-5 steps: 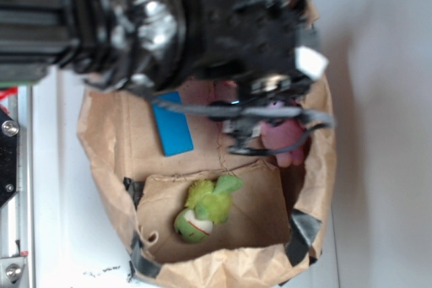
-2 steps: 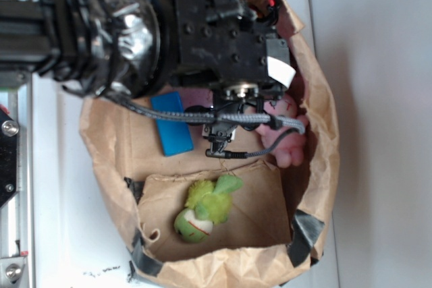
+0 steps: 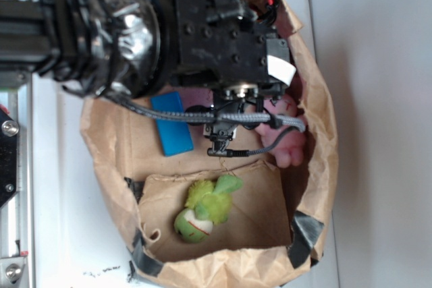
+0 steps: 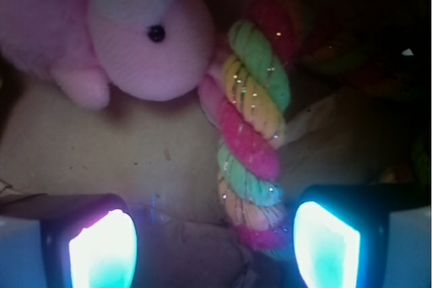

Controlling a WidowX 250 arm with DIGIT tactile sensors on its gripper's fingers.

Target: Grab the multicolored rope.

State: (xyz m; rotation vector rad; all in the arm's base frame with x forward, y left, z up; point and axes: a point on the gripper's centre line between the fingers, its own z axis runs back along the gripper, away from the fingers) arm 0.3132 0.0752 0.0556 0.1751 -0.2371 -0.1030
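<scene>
Wrist view alone shows multicolored rope (image 4: 251,146) between spread hand (image 4: 214,244) fingers

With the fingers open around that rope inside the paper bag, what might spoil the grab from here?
1. The multicolored rope sits off-centre in the open gripper, close to one of the fingers, so closing may only clip or nudge it.
2. The pink plush touches the rope's upper part and might be dragged along.
3. The arm reaches deep into the paper bag, so lifting could snag the crumpled wall.
</scene>
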